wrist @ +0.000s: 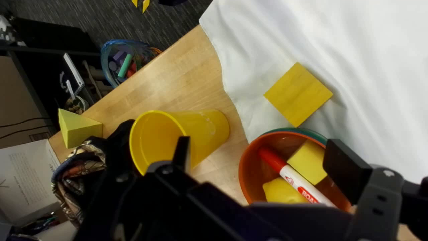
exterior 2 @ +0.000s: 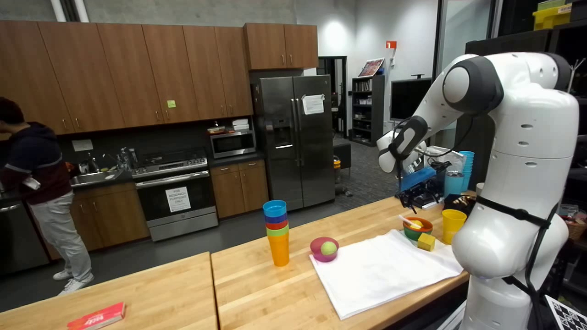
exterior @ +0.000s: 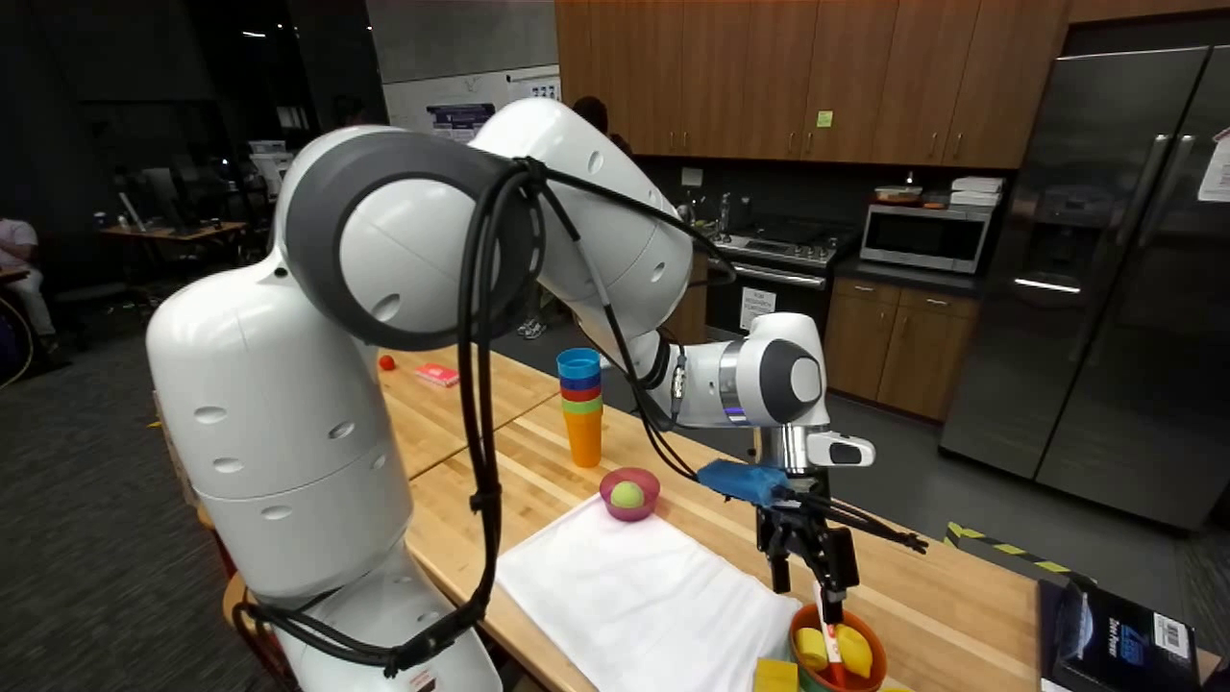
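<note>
Hovering empty, your gripper [wrist: 259,154] stands fully spread; whiteboard marker [wrist: 301,182], lemon [wrist: 281,191], yellow block [wrist: 309,160] already inside orange bowl [wrist: 246,174]; wooden cube [wrist: 298,94] outside, wrist view, bowl's 12 o'clock.

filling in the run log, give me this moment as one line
fingers: open, holding nothing | nearest: orange bowl | in bowl: marker, yellow block, lemon | on white cloth: yellow cube | nearby: yellow cup
</note>
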